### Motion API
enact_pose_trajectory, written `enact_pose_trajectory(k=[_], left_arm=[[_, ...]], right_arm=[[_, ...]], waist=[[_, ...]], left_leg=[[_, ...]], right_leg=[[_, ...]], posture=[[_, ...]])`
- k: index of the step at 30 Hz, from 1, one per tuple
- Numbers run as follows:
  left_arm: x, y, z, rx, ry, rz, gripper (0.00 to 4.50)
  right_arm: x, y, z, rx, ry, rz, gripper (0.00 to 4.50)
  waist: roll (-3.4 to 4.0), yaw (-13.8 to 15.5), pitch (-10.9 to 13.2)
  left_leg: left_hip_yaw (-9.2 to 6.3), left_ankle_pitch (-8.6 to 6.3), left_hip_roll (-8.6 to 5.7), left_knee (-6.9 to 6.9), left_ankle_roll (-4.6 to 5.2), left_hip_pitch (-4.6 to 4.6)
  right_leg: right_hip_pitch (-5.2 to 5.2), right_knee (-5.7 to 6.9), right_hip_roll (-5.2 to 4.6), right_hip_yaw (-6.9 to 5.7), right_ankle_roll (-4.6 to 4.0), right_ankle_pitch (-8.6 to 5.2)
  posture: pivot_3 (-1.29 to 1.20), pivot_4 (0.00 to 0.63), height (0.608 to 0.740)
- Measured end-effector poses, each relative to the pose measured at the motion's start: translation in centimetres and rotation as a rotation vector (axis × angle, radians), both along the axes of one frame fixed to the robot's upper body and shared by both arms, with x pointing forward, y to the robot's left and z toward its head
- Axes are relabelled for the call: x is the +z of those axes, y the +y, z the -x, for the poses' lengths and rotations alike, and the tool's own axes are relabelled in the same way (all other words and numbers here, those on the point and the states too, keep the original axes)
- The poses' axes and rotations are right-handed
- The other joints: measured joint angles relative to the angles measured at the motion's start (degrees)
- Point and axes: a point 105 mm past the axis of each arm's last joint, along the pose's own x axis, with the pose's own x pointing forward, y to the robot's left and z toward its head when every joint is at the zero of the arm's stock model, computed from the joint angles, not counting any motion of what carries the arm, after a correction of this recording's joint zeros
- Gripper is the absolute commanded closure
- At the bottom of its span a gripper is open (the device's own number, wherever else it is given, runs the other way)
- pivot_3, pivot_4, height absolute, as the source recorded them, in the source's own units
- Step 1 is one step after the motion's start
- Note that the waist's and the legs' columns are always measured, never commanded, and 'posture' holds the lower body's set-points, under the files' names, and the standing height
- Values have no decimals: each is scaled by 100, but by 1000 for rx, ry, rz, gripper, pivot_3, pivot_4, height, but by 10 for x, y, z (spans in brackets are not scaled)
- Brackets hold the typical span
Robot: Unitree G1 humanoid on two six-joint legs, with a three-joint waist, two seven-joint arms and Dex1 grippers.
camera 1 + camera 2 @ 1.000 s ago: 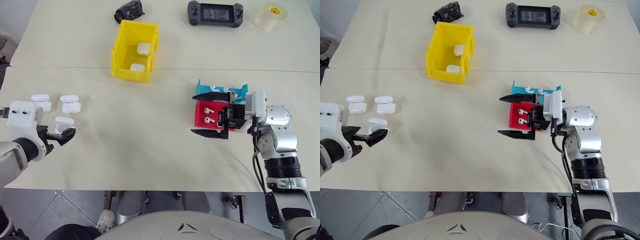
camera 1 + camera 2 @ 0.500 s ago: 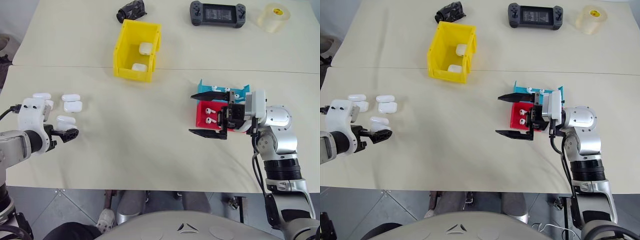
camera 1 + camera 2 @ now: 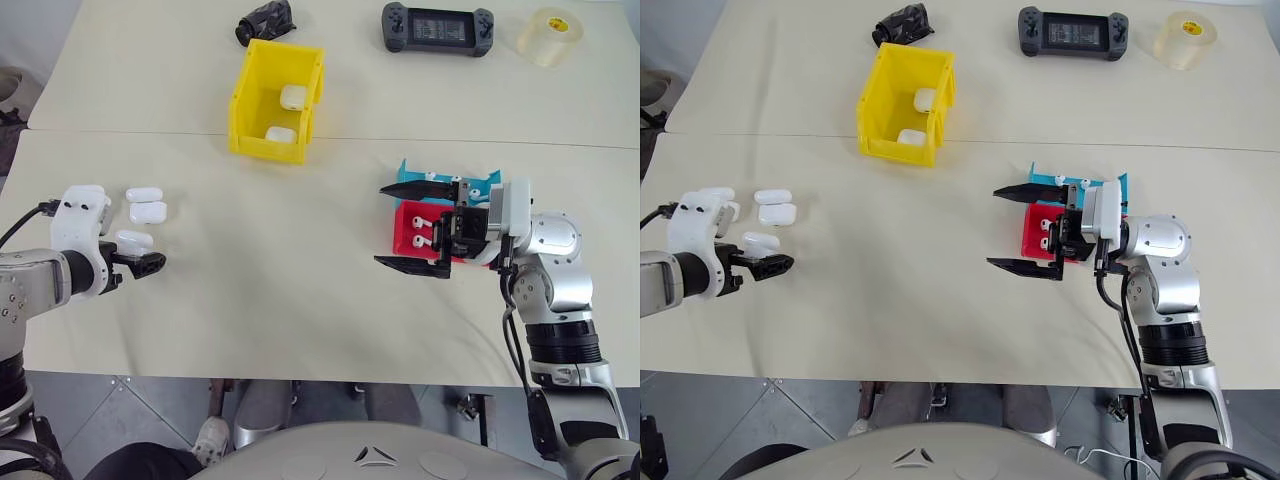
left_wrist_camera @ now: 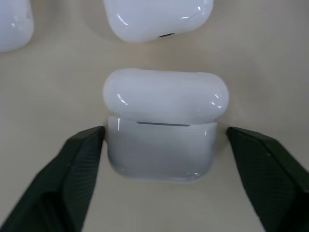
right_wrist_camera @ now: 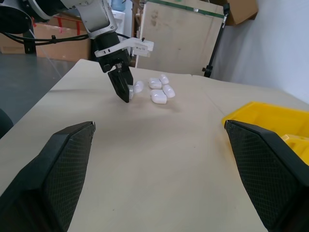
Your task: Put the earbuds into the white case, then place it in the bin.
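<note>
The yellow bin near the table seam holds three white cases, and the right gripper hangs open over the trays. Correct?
Not quite: the yellow bin holds two white cases, not three, per the left eye view. The right gripper does hang open by the trays.

Bin: bright yellow; white case: glossy white, thin grey seam under the lid; earbuds: white, in a red tray beside a blue tray; left gripper: black, fine cross-hatch on the fingers; table: pale cream; handheld console: dark grey.
</note>
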Motion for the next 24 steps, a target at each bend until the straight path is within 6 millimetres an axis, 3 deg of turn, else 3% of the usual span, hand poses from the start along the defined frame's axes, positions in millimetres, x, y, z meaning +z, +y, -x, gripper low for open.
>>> enact_pose_trajectory(k=[2,9,11,14,19,24], left_arm=[[0,1,1,-6,6,-4,1702],[-1,4,3,-30,-20,-2,1702],[1,0,0,-65,-100,45,1702],[16,-19,-7,-180,-307,130,1702],[42,-67,12,-538,-632,229,1702],[40,-101,23,-776,-801,301,1702]], right_arm=[[-2,-1,1,-4,7,-1,0],[-2,-1,1,-11,7,-1,0],[-2,-2,0,-15,6,5,0],[-1,-5,-1,-26,3,19,0],[3,-24,-5,-87,-10,57,0],[1,-46,-4,-160,-1,101,0]], waist=[[0,-21,0],[1,-46,1],[3,-39,2],[0,1,2],[0,18,2],[6,36,4]], left_leg=[[1,0,1,-1,0,1],[3,1,3,-2,-2,2],[3,1,2,-2,-2,0],[0,0,2,3,0,-8],[0,-4,2,4,6,-7],[1,-3,0,18,6,-3]], right_leg=[[-1,1,1,2,0,0],[-1,0,1,3,0,0],[-1,-1,-1,2,0,0],[-1,-7,-2,-3,0,0],[8,-22,-6,-12,-1,1],[20,-18,-7,-13,0,1]], posture=[[0,150,740],[0,150,740],[0,150,740],[0,150,740],[0,150,740],[0,150,740]])
